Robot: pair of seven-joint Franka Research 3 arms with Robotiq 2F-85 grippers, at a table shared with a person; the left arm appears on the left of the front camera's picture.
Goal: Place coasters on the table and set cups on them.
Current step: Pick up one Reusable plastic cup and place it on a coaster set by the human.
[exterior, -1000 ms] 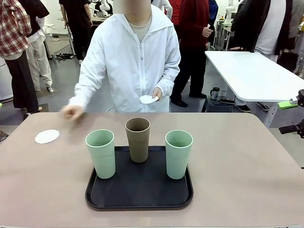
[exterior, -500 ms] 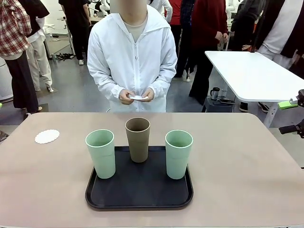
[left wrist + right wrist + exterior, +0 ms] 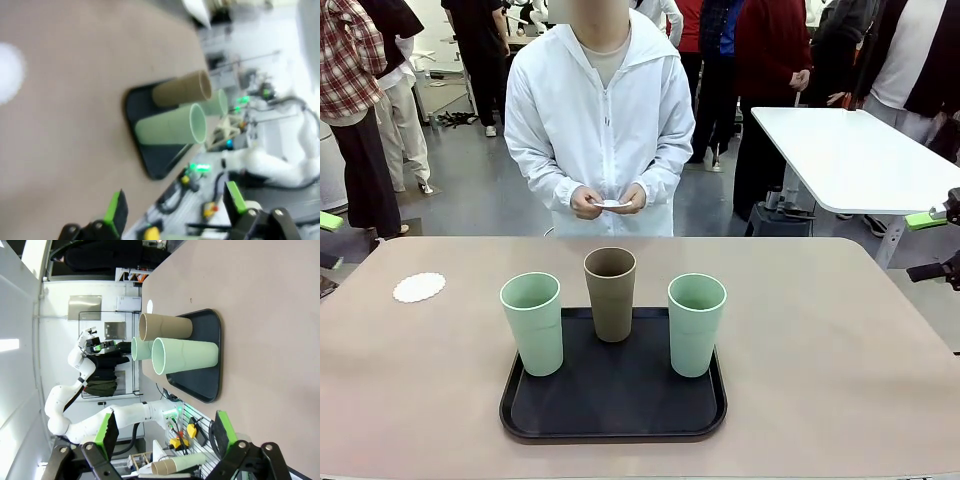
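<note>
Left gripper (image 3: 175, 197) and right gripper (image 3: 166, 422) gape empty. One coaster (image 3: 419, 287) lies near the table's (image 3: 820, 350) left edge; the person's hands (image 3: 586, 204) hold another; cups (image 3: 610, 295) sit on the tray (image 3: 620, 400).

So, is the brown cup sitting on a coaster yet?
No, the brown cup stands on the black tray, apart from the coaster on the table.

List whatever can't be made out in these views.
- Front view: coasters mostly covered by the person's hands; count unclear.
- Left wrist view: motion blur; table coaster a white smear, cut by the edge.
- Right wrist view: far mint cup mostly hidden behind nearer mint cup.
</note>
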